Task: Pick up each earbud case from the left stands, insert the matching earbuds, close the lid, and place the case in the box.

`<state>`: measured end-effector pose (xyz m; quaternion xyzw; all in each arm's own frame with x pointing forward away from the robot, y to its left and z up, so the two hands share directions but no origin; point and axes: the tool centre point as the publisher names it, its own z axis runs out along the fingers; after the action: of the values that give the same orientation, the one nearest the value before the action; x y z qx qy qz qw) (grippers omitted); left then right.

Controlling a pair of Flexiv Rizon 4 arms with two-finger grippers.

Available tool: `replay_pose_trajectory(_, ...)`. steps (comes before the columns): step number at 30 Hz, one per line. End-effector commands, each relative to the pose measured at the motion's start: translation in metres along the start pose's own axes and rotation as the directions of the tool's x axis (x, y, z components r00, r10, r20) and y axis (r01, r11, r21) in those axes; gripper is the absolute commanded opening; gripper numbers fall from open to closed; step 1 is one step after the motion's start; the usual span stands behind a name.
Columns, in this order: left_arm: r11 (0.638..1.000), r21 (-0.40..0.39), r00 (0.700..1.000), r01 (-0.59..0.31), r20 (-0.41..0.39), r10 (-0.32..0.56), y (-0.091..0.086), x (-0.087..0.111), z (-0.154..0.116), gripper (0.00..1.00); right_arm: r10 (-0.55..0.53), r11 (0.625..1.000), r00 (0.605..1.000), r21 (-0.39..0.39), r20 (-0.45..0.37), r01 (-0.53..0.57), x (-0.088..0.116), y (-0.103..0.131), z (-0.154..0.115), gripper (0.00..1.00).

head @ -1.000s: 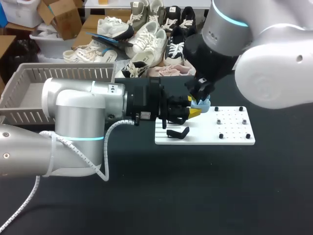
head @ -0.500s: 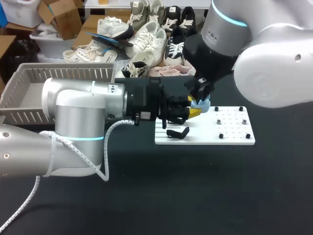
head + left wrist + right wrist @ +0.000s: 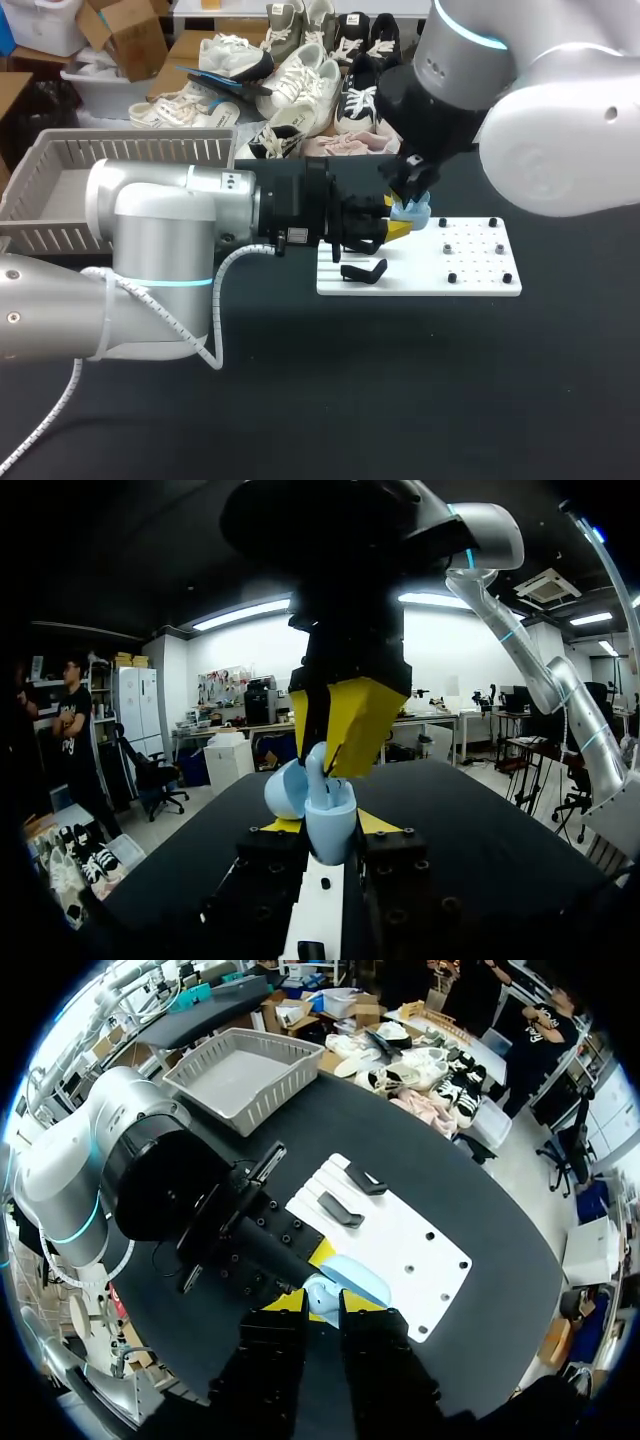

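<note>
Our left claw (image 3: 322,824) grips the open earbud case (image 3: 330,835) between its tips. Directly above, our right claw (image 3: 347,720) seems to pinch an earbud (image 3: 316,767). We should press it straight down into its socket, holding the case steady.

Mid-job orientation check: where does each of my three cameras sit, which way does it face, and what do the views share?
Head view: fixed above and behind, looking down on the table; left arm and right arm both show.
Left wrist view: on the left wrist, looking along the left gripper, which holds the earbud case; the right gripper is just above it.
Right wrist view: on the right wrist, looking down at the white board and basket; the left arm shows.
Shared: all three show the earbud case.
</note>
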<state>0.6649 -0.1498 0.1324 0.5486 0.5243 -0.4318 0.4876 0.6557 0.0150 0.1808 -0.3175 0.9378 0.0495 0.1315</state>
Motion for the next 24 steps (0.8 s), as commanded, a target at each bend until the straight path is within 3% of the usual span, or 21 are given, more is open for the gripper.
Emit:
replay_pose_trajectory(1, 1.000, -0.006, 1.000, -0.002, 0.001, 0.002, -0.0020, 0.0010, 0.0003, 0.00, 0.006, 1.000, 1.000, 0.004, 0.000, -0.006, 0.0013, -0.0012, -0.0004, 0.00)
replay_pose_trajectory(24, 1.000, -0.006, 1.000, -0.002, 0.001, 0.002, -0.0020, 0.0010, 0.0003, 0.00, 0.010, 1.000, 1.000, -0.004, -0.001, -0.010, 0.0052, -0.0004, 0.0046, 0.00)
